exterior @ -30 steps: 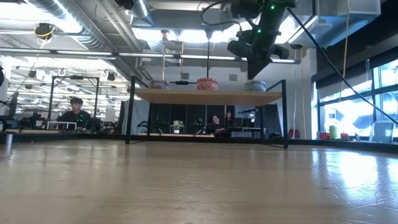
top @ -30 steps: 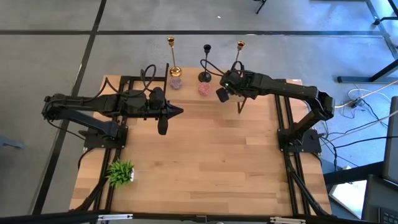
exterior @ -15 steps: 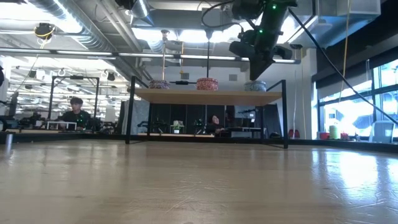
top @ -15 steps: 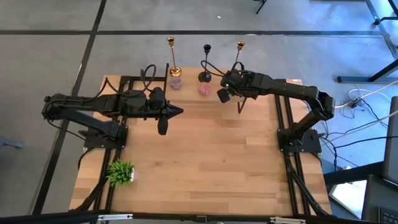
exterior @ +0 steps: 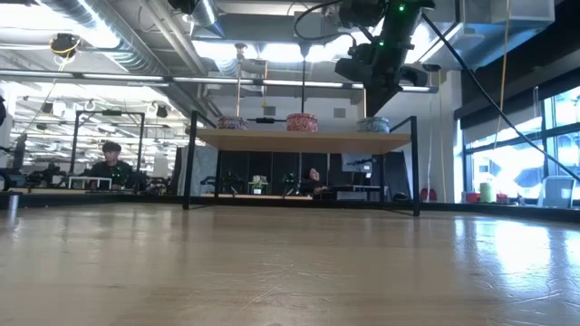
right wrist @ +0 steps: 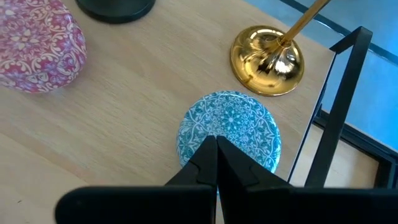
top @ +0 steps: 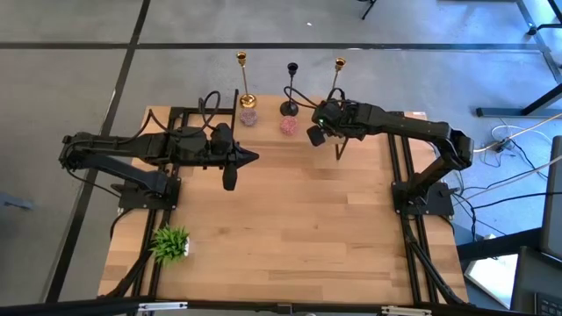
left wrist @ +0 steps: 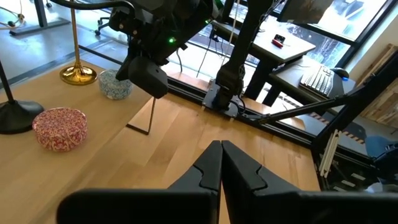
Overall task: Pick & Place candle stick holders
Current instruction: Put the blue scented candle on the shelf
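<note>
Three tall candlesticks stand on their round bases on a raised wooden shelf [exterior: 304, 139] at the table's far edge: a gold one [top: 243, 81], a black one [top: 291, 88] and a second gold one [top: 337, 77]. My right gripper [exterior: 379, 100] is shut and empty. It points down just above a blue patterned tin [right wrist: 249, 121], next to the right gold candlestick's base [right wrist: 267, 59]. My left gripper [top: 252, 158] is shut and empty over the table, near the shelf's front.
A red patterned tin [right wrist: 34, 43] and a pink tin [top: 248, 116] also sit on the shelf in front of the candlesticks. The shelf's black metal frame [right wrist: 339, 106] stands beside the blue tin. A small green plant [top: 171, 241] stands at the table's near left.
My right gripper has shifted a little above the blue tin, which now shows whole in the low view.
</note>
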{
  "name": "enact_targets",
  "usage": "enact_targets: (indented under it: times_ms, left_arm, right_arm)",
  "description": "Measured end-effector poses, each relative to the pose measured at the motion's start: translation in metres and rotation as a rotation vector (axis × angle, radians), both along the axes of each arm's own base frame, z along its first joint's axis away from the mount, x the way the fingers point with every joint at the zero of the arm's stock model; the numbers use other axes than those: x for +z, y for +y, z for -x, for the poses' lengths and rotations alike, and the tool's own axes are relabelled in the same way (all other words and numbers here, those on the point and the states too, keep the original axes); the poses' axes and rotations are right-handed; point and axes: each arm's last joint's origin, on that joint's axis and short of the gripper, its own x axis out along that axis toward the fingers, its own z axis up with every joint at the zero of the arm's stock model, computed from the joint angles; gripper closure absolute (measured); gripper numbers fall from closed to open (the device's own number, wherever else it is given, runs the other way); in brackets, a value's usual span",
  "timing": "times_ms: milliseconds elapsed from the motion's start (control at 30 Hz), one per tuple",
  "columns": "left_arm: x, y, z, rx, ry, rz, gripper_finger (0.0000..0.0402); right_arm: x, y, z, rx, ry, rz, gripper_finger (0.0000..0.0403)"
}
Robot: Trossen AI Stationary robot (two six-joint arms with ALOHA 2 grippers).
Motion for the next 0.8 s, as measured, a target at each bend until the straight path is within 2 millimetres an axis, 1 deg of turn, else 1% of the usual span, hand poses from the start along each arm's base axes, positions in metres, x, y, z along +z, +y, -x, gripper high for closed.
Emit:
enact_targets:
  times_ms: [600, 733, 800]
  left_arm:
    - [0.0, 0.0, 0.0, 0.0, -0.001, 0.002, 0.0399]
    - [0.0, 0.0, 0.0, 0.0, -0.001, 0.003, 0.04]
    - [0.001, 0.0, 0.0, 0.0, -0.007, 0.003, 0.0401]
  right_arm:
    - [0.0, 0.001, 0.002, -0.001, 0.023, -0.013, 0.0403]
    - [0.011, 0.007, 0.001, -0.005, 0.039, -0.001, 0.0403]
    - [0.028, 0.01, -0.003, -0.004, -0.003, 0.058, 0.0403]
